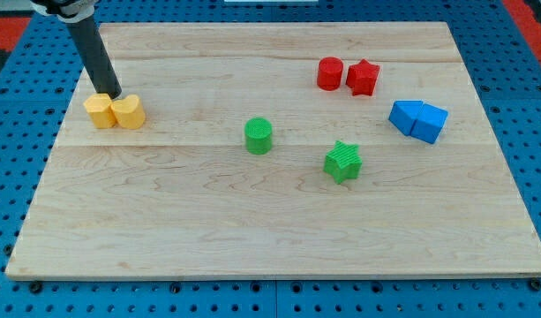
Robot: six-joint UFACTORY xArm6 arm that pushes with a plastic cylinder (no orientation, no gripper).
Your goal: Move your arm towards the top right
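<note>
My tip (112,94) rests on the board at the view's upper left, right behind two yellow blocks: one (100,111) on the left and one (129,112) on the right, side by side and touching. The dark rod rises from the tip up and to the left, out of the view's top. A green cylinder (259,135) stands near the middle. A green star (343,162) lies to its right. A red cylinder (330,72) and a red star (363,77) sit together at the upper right. Two blue blocks, one (407,116) and another (430,123), touch at the right.
The wooden board (279,238) lies on a blue perforated table (5,177) that shows around all its edges.
</note>
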